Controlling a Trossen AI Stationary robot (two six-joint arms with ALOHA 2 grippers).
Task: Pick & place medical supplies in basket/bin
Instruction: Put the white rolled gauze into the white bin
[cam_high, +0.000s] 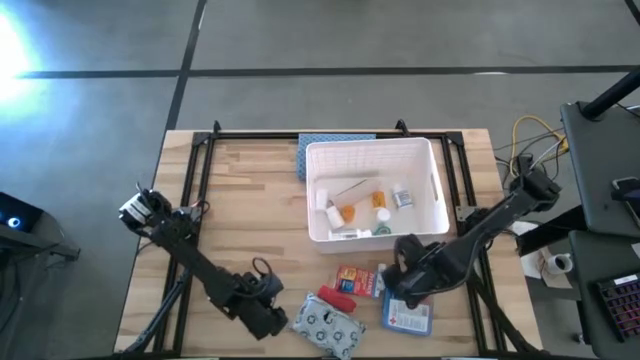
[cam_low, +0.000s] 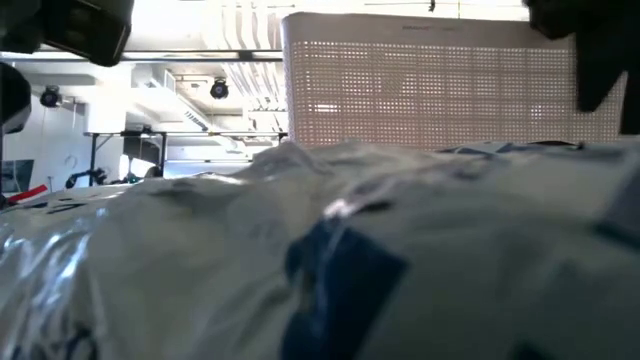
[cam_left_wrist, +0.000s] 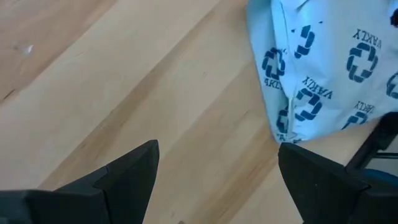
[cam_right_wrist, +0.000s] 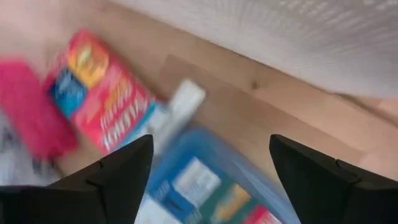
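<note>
The white basket/bin (cam_high: 375, 190) stands at the table's far middle with several small supplies inside. Nearer lie a red-orange box (cam_high: 357, 279), a red tube (cam_high: 337, 298), a blue-white flat box (cam_high: 407, 315) and a grey patterned pouch (cam_high: 327, 328). My left gripper (cam_left_wrist: 217, 168) is open over bare wood, just left of the pouch (cam_left_wrist: 323, 68). My right gripper (cam_right_wrist: 211, 168) is open above the blue-white flat box (cam_right_wrist: 205, 180), with the red-orange box (cam_right_wrist: 102, 93) and the red tube (cam_right_wrist: 28, 106) beside it. In the low view the pouch (cam_low: 320, 250) fills the foreground.
A blue-grey mat (cam_high: 325, 145) sticks out from behind the bin's far left corner. Black frame rails (cam_high: 200, 180) run along the table's left, right and far sides. Bare wood (cam_high: 250, 210) lies left of the bin. The bin wall (cam_right_wrist: 280, 31) is close beyond my right gripper.
</note>
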